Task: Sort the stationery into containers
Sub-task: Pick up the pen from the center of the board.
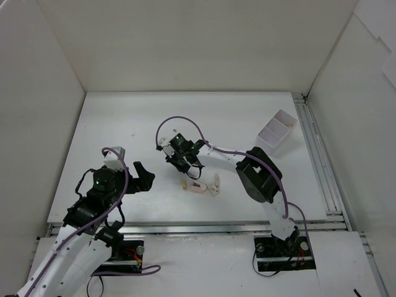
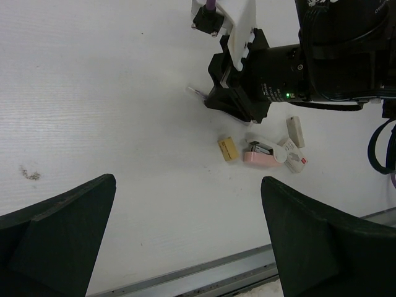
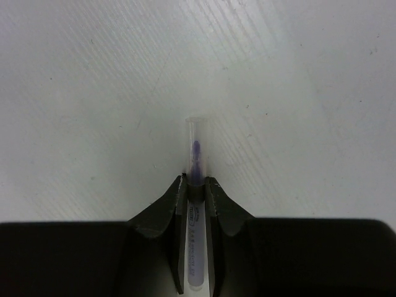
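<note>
Right gripper point(image 3: 197, 185) clamping purple pen point(image 3: 196, 148) between fingertips, low over table point(image 3: 93, 93), near erasers.

Risk: pinch sitting on thin barrel with long end projecting forward. Pen could be pivoting or slipping during carry to containers point(image 1: 276, 129), well apart at far right. Projecting tip could be catching box rim.

Pen looking slim: clear cap over purple tip, pale printed barrel. Possibly touching table; hard telling.

Left gripper point(image 2: 187, 184) hanging spread, grasping nothing.

Tan eraser point(image 2: 228, 148) lying near pink-white stapler point(image 2: 260, 158).

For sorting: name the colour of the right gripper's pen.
The pen is clear with purple inside; right wrist view.
</note>
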`<move>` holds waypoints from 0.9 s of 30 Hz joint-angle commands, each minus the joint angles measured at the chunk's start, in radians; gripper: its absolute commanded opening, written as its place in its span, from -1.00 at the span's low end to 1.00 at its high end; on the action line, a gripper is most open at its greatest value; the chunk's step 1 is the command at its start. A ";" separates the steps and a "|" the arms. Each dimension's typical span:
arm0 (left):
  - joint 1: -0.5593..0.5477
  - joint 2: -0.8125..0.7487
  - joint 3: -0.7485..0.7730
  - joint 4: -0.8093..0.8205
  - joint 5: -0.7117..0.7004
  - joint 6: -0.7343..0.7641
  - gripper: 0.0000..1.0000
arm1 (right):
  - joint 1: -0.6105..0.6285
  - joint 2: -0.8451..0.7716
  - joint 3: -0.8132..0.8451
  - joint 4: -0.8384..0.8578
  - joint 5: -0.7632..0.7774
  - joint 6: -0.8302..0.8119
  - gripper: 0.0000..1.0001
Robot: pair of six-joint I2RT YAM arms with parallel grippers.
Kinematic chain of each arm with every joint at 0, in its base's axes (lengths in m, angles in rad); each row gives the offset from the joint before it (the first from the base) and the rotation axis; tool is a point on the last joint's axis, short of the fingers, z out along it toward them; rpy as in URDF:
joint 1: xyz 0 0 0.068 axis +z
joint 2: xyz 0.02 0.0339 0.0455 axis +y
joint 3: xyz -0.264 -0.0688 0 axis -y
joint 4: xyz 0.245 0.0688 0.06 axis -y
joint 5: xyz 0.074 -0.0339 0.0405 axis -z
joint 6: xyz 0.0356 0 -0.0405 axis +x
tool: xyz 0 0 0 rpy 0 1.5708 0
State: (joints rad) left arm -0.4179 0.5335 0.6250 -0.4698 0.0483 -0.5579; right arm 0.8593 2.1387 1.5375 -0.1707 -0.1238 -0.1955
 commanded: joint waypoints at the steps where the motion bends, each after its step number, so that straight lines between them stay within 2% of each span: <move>1: -0.004 0.005 0.019 0.053 0.007 -0.004 0.99 | -0.035 -0.005 -0.023 0.007 -0.056 -0.018 -0.92; 3: -0.004 0.011 0.024 0.050 0.009 -0.002 0.99 | -0.043 -0.019 -0.030 0.022 -0.019 -0.039 -1.00; 10: -0.004 0.029 0.024 0.051 -0.008 -0.005 0.99 | -0.085 -0.118 -0.036 0.126 0.029 -0.100 -1.00; 18: -0.004 0.029 0.036 0.056 -0.024 0.003 0.99 | -0.166 -0.348 -0.249 0.511 0.121 -0.049 -1.00; 23: -0.004 0.025 0.036 0.068 -0.034 0.006 0.99 | -0.249 -0.480 -0.362 0.696 0.291 0.013 -1.00; 27: -0.004 0.037 0.033 0.100 -0.028 0.024 0.99 | -0.325 -0.556 -0.405 0.754 0.429 0.013 -1.00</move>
State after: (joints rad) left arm -0.4179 0.5541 0.6250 -0.4553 0.0265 -0.5552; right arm 0.5758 1.6562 1.1477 0.4206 0.1440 -0.2062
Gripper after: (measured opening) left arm 0.996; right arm 0.114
